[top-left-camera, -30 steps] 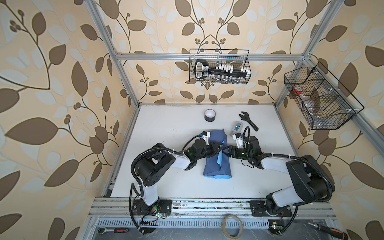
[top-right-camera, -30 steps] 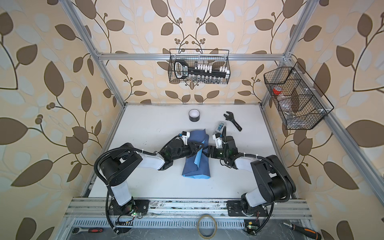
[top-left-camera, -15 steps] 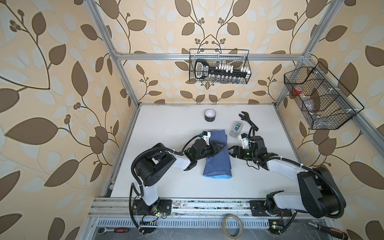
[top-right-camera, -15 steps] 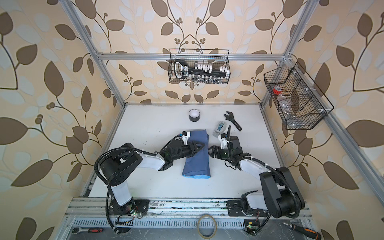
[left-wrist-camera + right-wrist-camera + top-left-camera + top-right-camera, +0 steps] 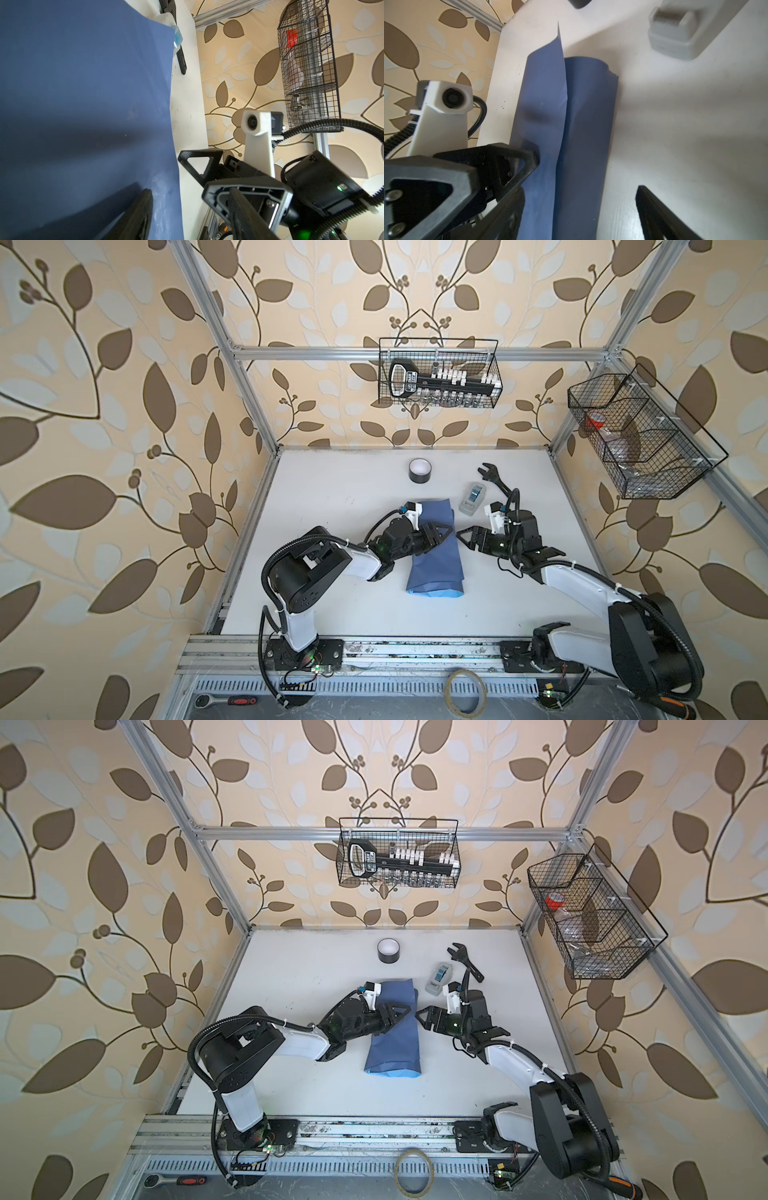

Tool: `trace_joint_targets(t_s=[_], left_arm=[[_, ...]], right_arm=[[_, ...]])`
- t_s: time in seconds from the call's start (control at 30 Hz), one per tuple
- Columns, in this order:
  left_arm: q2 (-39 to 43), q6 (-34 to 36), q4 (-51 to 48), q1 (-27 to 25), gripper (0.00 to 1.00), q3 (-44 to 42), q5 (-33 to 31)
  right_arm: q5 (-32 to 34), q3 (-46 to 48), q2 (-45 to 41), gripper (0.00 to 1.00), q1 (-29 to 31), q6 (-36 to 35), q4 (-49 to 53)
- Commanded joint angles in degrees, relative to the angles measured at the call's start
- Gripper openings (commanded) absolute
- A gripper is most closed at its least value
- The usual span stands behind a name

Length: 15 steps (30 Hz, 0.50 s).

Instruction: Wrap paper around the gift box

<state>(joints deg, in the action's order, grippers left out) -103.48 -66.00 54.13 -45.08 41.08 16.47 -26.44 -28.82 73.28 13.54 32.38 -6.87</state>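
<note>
The paper (image 5: 434, 556) lies folded into a long slate-blue bundle mid-table in both top views (image 5: 395, 1040), with a light blue edge at its near end. The gift box is hidden. My left gripper (image 5: 441, 531) hovers open over the bundle's upper half. In the left wrist view the left gripper (image 5: 190, 216) straddles the paper's (image 5: 83, 93) right edge. My right gripper (image 5: 466, 537) stands open just right of the bundle, facing it. In the right wrist view the right gripper (image 5: 581, 216) frames the paper (image 5: 587, 124), whose loose flap lies under a left fingertip (image 5: 529, 155).
A black tape roll (image 5: 419, 470) sits at the back of the table. A clear-grey plastic case (image 5: 473, 498) and a black wrench (image 5: 494, 483) lie just behind my right gripper. Wire baskets hang on the back wall (image 5: 440, 373) and the right wall (image 5: 640, 435).
My right gripper has backed away to the right, off the paper. The flap that stood up between the grippers now lies flat. My left gripper's jaws have spread wider.
</note>
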Motion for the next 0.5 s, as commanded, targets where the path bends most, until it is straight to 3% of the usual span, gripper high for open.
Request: trace_joint_targets(t_s=[0.0, 0.33, 0.47], left_arm=[[-1.28, 2.63, -9.48, -0.65, 0.61, -1.53, -0.20], [0.91, 4.34, -12.09, -0.62, 0.62, 0.26, 0.50], [6.71, 9.93, -20.28, -0.21, 0.67, 3.58, 0.64]], right_arm=[[-2.37, -0.93, 3.78, 0.85, 1.28, 2.24, -4.65], [-0.56, 2.78, 10.39, 0.80, 1.98, 1.86, -7.98], [-0.38, 6.58, 10.99, 0.78, 1.88, 2.33, -10.46]])
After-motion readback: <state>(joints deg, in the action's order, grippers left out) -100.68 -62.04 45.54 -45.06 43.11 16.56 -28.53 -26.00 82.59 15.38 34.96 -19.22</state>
